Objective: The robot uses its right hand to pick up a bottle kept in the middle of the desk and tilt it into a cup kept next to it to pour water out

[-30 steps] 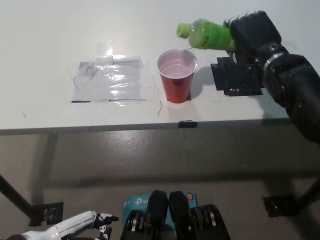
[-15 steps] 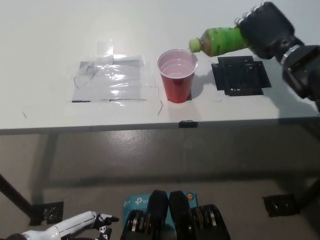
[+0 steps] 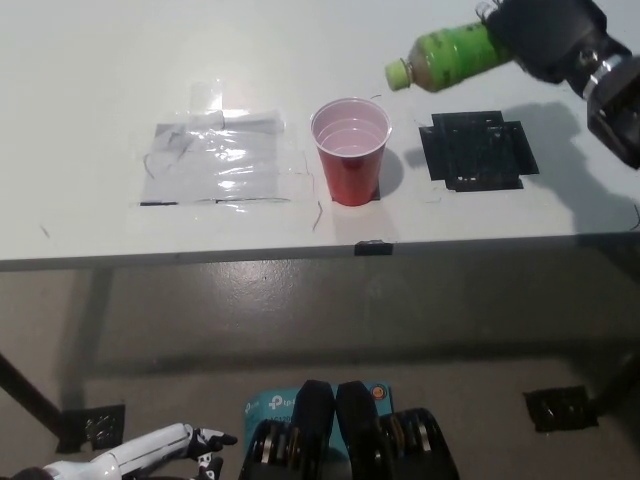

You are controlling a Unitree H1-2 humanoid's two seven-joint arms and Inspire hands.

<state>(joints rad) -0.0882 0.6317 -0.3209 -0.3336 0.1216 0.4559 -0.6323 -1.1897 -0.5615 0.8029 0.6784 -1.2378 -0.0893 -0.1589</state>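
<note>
Right hand: my black right hand (image 3: pixel 545 35) is clamped round the base of the green bottle (image 3: pixel 450 57), up at the picture's top right.
Bottle: tipped almost flat, cap end pointing left, in the air beyond and to the right of the red cup (image 3: pixel 350 150), not over its mouth.
Change: half a second ago the cap hung at the cup's rim; it has since pulled up and away to the right.
Meaning: I judge the pour paused, with the bottle still tipped.
Black mat: the black mat (image 3: pixel 475 150) lies bare below the bottle.
Left hand: my white left hand (image 3: pixel 165 448) rests low at bottom left, below the desk (image 3: pixel 80 80), fingers loosely spread, holding nothing.
</note>
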